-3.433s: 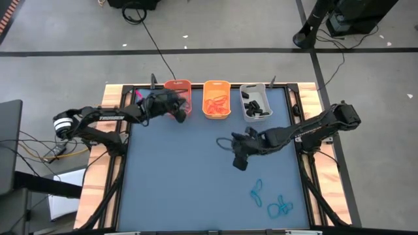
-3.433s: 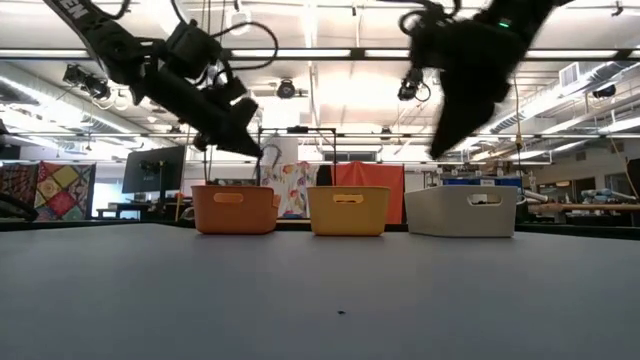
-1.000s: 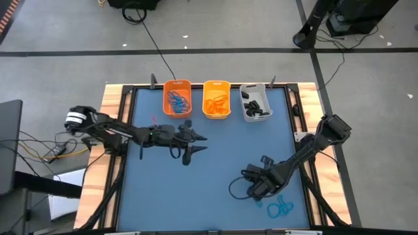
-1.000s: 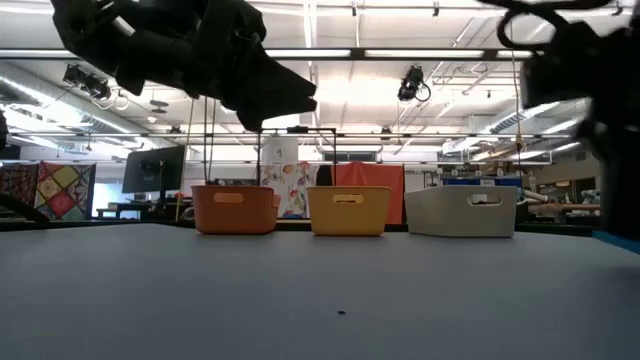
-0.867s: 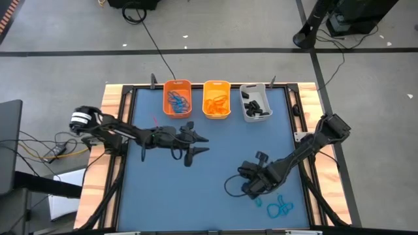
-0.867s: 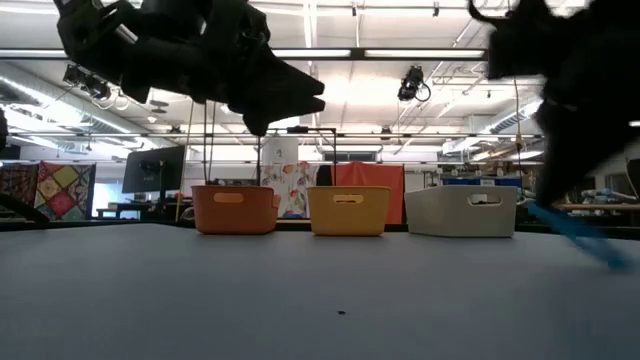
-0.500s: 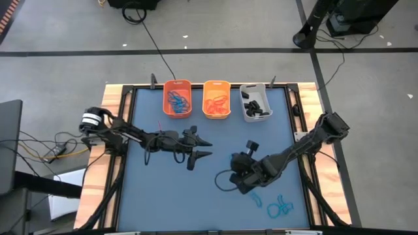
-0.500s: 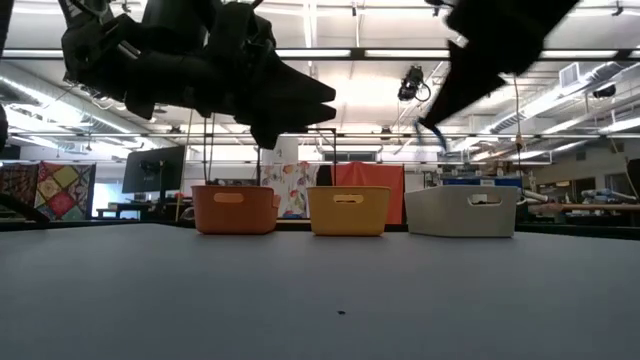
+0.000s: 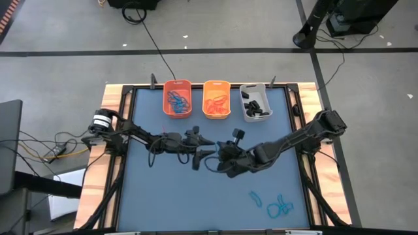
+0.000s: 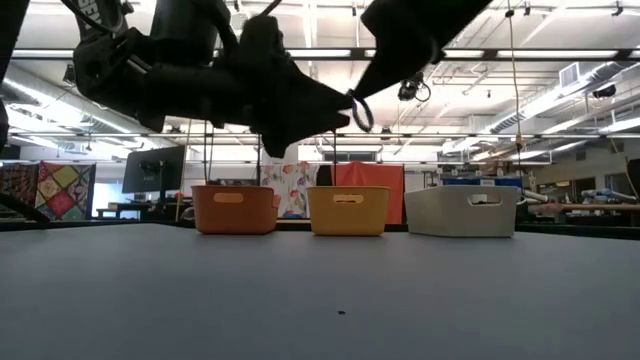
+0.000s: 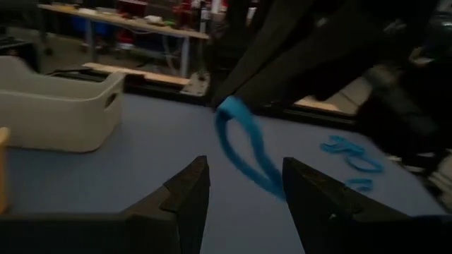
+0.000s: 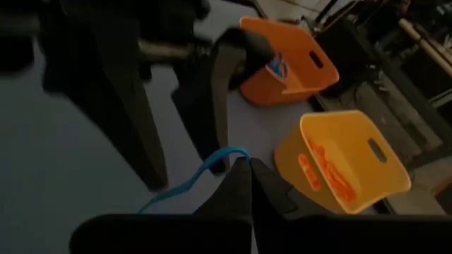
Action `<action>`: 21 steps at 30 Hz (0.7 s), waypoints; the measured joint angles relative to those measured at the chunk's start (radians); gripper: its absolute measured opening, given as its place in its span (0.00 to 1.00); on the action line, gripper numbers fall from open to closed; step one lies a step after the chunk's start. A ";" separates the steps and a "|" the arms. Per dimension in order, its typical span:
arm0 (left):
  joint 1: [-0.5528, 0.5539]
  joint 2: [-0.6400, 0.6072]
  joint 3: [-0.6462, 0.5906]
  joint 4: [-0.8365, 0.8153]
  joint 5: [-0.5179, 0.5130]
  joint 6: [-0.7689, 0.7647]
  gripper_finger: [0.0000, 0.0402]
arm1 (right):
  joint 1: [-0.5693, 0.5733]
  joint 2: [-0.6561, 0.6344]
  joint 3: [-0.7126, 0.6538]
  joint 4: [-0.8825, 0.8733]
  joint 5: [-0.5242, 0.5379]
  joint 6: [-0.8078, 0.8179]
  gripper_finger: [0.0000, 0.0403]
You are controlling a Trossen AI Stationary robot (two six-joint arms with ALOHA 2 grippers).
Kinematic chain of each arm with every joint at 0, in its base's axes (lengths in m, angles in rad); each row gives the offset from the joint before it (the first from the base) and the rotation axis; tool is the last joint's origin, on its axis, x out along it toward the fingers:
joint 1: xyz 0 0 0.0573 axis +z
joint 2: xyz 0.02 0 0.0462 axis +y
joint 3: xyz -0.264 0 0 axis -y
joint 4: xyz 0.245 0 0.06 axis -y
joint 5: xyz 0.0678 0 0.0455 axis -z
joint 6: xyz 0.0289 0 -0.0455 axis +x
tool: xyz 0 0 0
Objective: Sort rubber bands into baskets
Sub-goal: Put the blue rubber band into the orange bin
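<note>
Over the middle of the table my right gripper (image 9: 219, 156) is shut on a blue rubber band (image 11: 244, 148). My left gripper (image 9: 210, 149) faces it, open, with one finger on either side of the band's lower end (image 11: 267, 182); no touch shows. Three baskets stand in a row at the far edge. The orange one (image 9: 177, 98) holds blue bands, the yellow-orange one (image 9: 217, 99) orange bands, the grey-white one (image 9: 255, 102) black pieces. More blue bands (image 9: 279, 207) lie flat on the table at the near right. My right gripper pinches the blue band's upper end (image 12: 238, 154) between its two fingertips. The fingers come from the table's right, slanting down. The loop hangs slack below and beyond the tips, clear of the table.
A single blue band (image 9: 255, 196) lies a little left of the near-right cluster. Both arms meet at mid-table, fingertips close together. The blue table surface (image 9: 163, 196) is bare on the near left.
My right gripper has risen from the near-right bands with one blue band and carried it toward the table's left and far side, up to my left gripper. My left gripper has moved toward the table's right, and has opened.
</note>
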 joint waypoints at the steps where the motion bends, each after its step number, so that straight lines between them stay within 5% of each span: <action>1: 0.000 0.002 0.000 -0.004 -0.022 0.000 0.45 | -0.005 0.000 0.000 0.018 0.000 -0.020 0.01; 8: 0.000 0.004 0.000 -0.018 -0.068 0.000 0.42 | -0.022 0.000 0.000 0.083 -0.005 -0.085 0.01; 17: 0.000 0.004 -0.001 -0.034 -0.046 0.005 0.04 | -0.025 0.000 0.000 0.118 0.017 -0.130 0.01; 21: 0.002 0.004 -0.001 -0.034 -0.038 0.006 0.03 | -0.025 0.000 0.000 0.116 0.015 -0.125 0.03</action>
